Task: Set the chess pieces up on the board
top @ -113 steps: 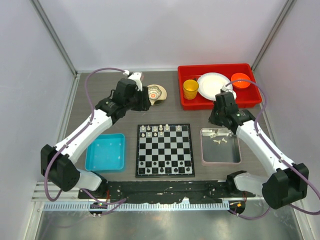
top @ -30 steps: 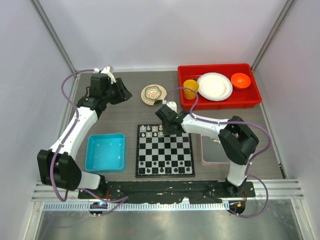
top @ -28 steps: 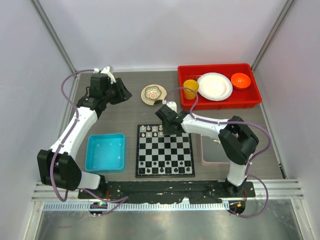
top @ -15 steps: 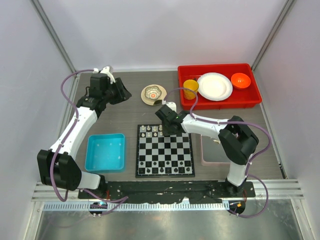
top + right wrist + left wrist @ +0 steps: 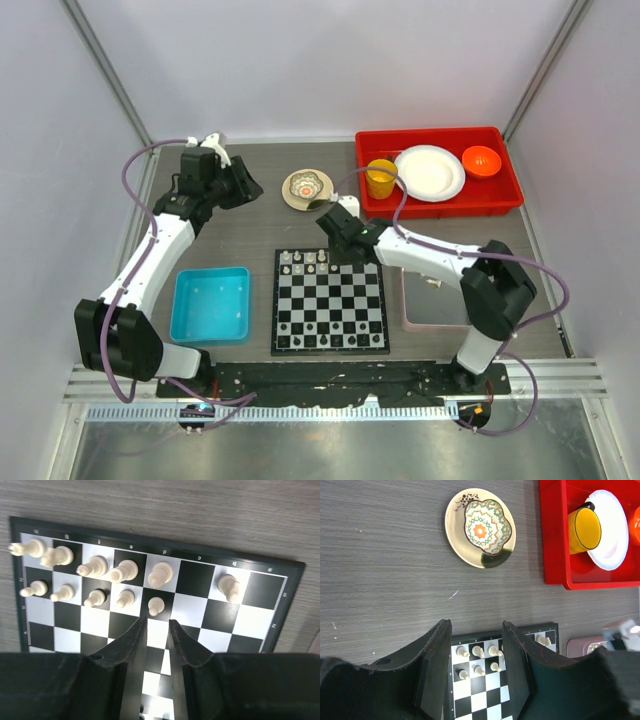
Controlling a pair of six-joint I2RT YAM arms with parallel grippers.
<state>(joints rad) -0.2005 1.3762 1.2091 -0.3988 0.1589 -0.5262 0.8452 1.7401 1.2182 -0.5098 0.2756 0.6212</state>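
Right wrist view was filled by the board (image 5: 195,579), on which the chess pieces (image 5: 124,571) were stood in two rows along the 12 o'clock edge. Six taller ones were counted in the back row, one of them set apart toward 3 o'clock with a bare square left between. Five pawns were lined up in front, filled in from the 9 o'clock side. The end pawn (image 5: 156,606) was seen upright and free on its square, just beyond the tips of the right claw (image 5: 157,624). That claw was held narrow, with nothing between its fingers. So slight a gap was judged to suit such tiny figures, since the neighbours alongside would be less easily knocked.

The squares toward 3 o'clock were not yet filled, so the setup was judged partly done. More pieces could be made out in the grey tray (image 5: 425,310) at the board's 3 o'clock.

The left claw (image 5: 476,627) was held wide and empty at the board's 10 o'clock, probably kept clear of the working arm. A patterned dish (image 5: 307,188) lay at 12 o'clock, a red tray (image 5: 440,212) of crockery at 1 o'clock and a blue bin (image 5: 210,305) at 9 o'clock.
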